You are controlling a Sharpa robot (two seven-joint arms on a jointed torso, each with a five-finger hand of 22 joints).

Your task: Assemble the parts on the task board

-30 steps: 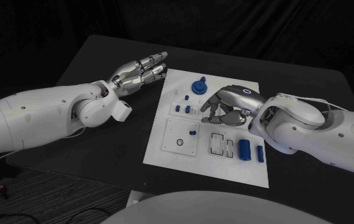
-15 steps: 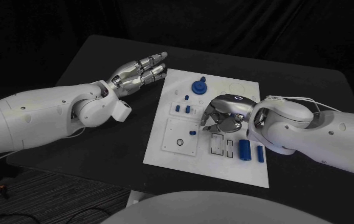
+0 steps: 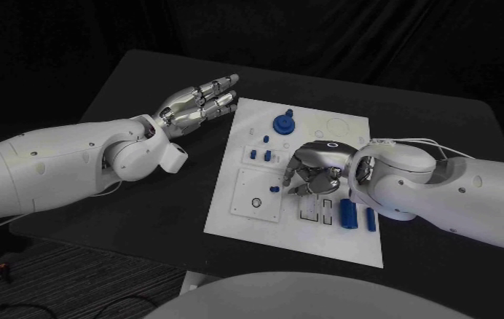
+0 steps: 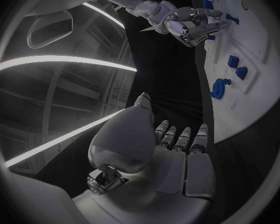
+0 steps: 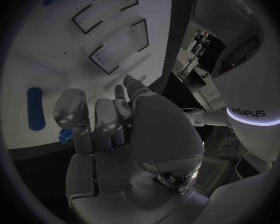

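The white task board (image 3: 250,217) lies mid-table. My right hand (image 3: 314,170) hovers low over its middle, fingers curled down by a small blue peg (image 3: 275,187) and the outlined rectangular slots (image 3: 311,207). Whether it pinches anything is hidden. In the right wrist view the curled right hand (image 5: 115,134) is over the board (image 5: 40,55), with a blue cylinder (image 5: 34,108) beside the outer finger. My left hand (image 3: 199,104) floats flat, fingers spread, holding nothing, just off the board's far left corner. The left wrist view shows the left hand (image 4: 171,149) and, farther off, the right hand (image 4: 193,25).
A blue round knob (image 3: 283,123) stands at the board's far end. Two small blue pieces (image 3: 266,156) sit left of my right hand. Two blue cylinders (image 3: 347,210) lie by the right forearm. Black table surrounds the board.
My right hand has slid from the board's far middle toward its near left, its fingertips now beside the small peg. The left hand has stayed still.
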